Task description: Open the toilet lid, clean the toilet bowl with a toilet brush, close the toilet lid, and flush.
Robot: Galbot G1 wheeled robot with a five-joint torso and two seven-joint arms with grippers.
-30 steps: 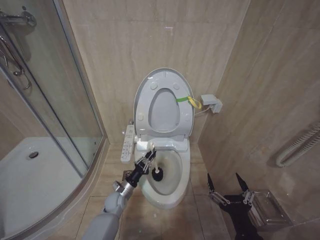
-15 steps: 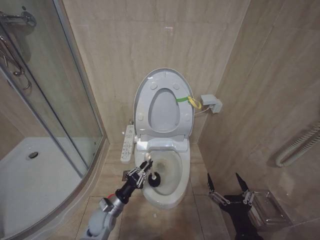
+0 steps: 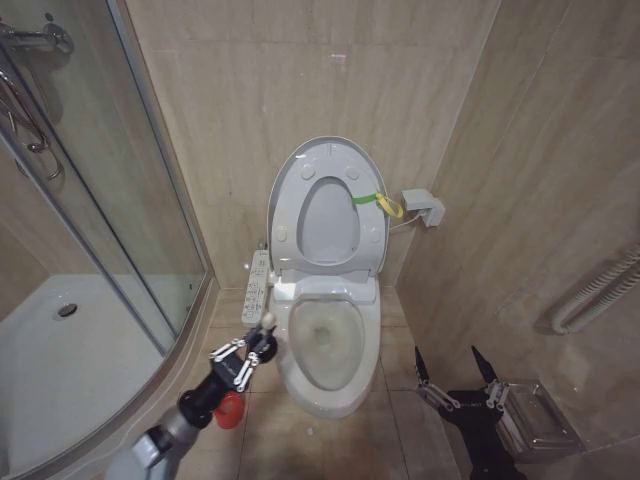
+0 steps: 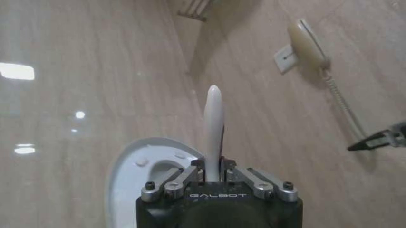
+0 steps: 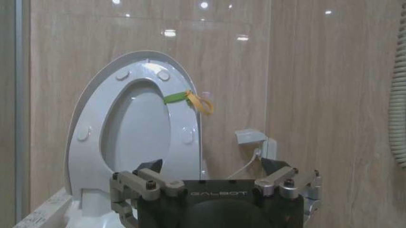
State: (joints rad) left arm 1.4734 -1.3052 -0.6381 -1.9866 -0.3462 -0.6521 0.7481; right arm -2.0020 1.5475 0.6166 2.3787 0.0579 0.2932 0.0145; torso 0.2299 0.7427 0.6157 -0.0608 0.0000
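Left gripper (image 3: 246, 352) low over the floor tiles, just left of the toilet bowl (image 3: 325, 345) and clear of its rim; clamped on the thin white handle of the toilet brush (image 3: 262, 333), handle tip poking up past the fingers toward the side control panel (image 3: 256, 286); same handle seen from the left wrist (image 4: 213, 128), standing straight up between the closed-in fingers. Black brush head in view just beyond the fingertips; small red holder (image 3: 229, 409) on the floor directly under the arm, brush and holder not touching. Narrow strip of bare tile between the bowl's left edge and the curved shower tray (image 3: 60, 370), gripper in the middle of that strip. Toilet lid (image 3: 326, 205) raised upright against the back wall, ring seat with green-yellow tag (image 3: 375, 201) folded up against it; bowl open. Right gripper (image 3: 455, 383) parked low at the right, fingers spread wide and holding nothing, beside a metal box (image 3: 535, 418) near the right wall; open floor between it and the bowl's right edge.
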